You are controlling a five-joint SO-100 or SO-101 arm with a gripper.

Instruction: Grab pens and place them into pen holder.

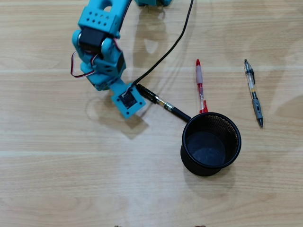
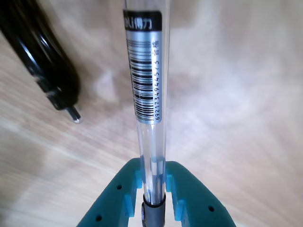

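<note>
In the wrist view my teal gripper (image 2: 152, 172) is shut on a clear pen (image 2: 147, 94) with a barcode label, which runs straight away from the jaws. A thick black pen (image 2: 42, 56) with a metal tip lies on the table to its left. In the overhead view a slim dark pen (image 1: 165, 105) reaches from beside the arm's camera block (image 1: 128, 101) to the rim of the black mesh pen holder (image 1: 188, 161). The jaws are hidden under the arm there. A red pen (image 1: 200, 85) and a grey-and-clear pen (image 1: 253, 92) lie on the table beyond the holder.
The table is light wood (image 1: 57, 179). A black cable (image 1: 175, 42) runs from the top edge down to the arm. The teal arm (image 1: 99, 47) fills the upper left. The holder stands upright with nothing seen inside.
</note>
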